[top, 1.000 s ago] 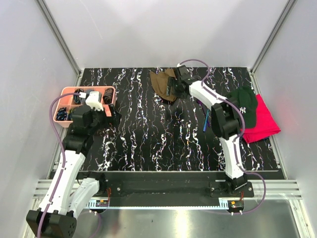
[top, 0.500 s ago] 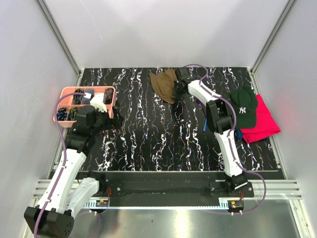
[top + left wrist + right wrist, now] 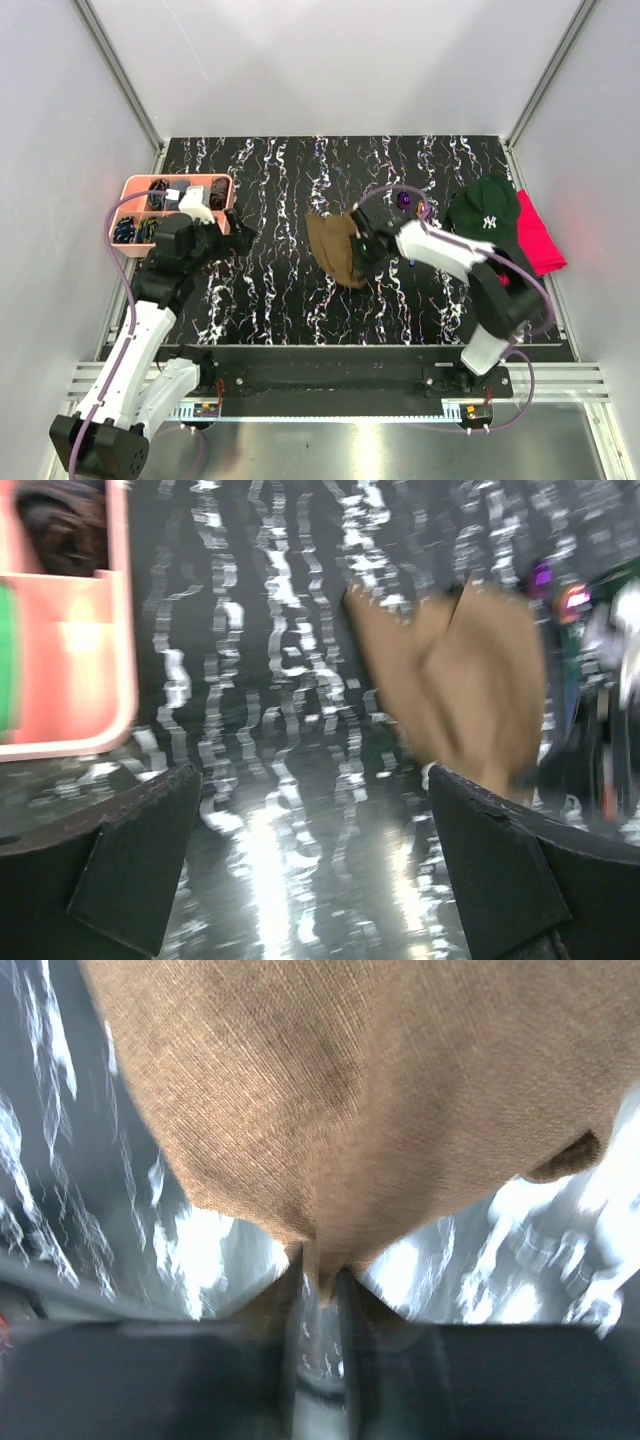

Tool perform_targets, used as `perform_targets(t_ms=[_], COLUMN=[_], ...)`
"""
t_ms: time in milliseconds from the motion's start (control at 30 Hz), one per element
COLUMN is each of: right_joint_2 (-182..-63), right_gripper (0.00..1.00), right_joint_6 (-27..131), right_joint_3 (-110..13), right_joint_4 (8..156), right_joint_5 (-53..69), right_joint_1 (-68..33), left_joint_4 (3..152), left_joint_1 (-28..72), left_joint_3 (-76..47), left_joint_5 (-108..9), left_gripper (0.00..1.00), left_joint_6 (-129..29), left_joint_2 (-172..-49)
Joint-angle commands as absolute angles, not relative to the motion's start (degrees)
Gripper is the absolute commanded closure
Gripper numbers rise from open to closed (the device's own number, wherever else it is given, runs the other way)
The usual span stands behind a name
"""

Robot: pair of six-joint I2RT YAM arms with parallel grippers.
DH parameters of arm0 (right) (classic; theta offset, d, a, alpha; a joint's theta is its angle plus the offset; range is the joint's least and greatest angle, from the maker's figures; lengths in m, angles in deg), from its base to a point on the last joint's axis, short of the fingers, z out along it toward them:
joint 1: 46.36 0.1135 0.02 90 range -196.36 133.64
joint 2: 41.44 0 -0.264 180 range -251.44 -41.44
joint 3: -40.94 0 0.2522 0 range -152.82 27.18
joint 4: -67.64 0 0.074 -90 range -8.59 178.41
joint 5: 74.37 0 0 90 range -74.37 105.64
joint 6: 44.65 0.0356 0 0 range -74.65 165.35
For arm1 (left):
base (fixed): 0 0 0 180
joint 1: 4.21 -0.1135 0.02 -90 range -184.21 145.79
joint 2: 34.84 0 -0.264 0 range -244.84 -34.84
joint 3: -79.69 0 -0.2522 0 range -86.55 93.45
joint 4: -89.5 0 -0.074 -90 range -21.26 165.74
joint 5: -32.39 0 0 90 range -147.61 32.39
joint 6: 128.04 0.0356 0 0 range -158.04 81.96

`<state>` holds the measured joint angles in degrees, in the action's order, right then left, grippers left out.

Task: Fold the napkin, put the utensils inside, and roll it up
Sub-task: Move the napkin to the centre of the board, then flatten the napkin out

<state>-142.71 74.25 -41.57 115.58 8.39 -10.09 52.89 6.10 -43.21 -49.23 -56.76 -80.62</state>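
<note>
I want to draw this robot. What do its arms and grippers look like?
The left arm and right arm have white shells and black joints. A purple cable loops along each. The left gripper and right gripper each have two black, blocky fingers.

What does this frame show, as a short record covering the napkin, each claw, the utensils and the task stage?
napkin: olive-brown, crumpled, near the table's middle
right claw: shut, pinching the napkin's edge
left claw: open, empty, near the pink tray
utensils: purple-sheened, on the table beyond the right arm, apart from the napkin
stage: napkin not neatly folded, nothing placed inside
</note>
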Motion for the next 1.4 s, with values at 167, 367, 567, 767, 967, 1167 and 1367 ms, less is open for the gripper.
perform_targets(t_ms=[167, 367, 567, 767, 967, 1167, 1367], right_joint_2=[-116.94, -128.06, -142.13, -150.06, -151.39, -152.70, -153.06], right_gripper=[0.26, 0.18, 0.19, 0.24, 0.32, 0.43, 0.50], right_joint_6=[82.09, 76.03, 70.05, 68.81, 69.16, 69.25, 70.48], right_joint_3=[-31.08, -43.21, -56.13, -60.45, -58.96, -57.46, -54.74], right_joint_4=[118.05, 120.34, 120.60, 120.96, 120.87, 119.82, 117.62], right_joint_5=[11.31, 17.83, 20.20, 17.84, 15.90, 12.91, 10.72], right_joint_1=[-6.72, -10.32, -13.31, -14.89, -14.89, -14.89, -14.81], left_joint_4=[67.73, 74.24, 79.43, 83.64, 87.07, 90.05, 94.89], left_joint_1=[15.03, 21.80, 23.48, 23.56, 23.74, 24.27, 24.62], left_joint_3=[-50.16, -49.46, -46.65, -43.40, -41.02, -39.44, -39.70], left_joint_5=[-47.76, -48.29, -46.10, -43.37, -42.32, -41.61, -39.95], left_gripper=[0.01, 0.07, 0.16, 0.19, 0.23, 0.25, 0.39], left_joint_6=[-70.20, -72.23, -72.49, -72.58, -72.67, -73.11, -74.34], left_joint_2=[-86.59, -95.91, -107.15, -118.77, -126.77, -133.01, -136.97])
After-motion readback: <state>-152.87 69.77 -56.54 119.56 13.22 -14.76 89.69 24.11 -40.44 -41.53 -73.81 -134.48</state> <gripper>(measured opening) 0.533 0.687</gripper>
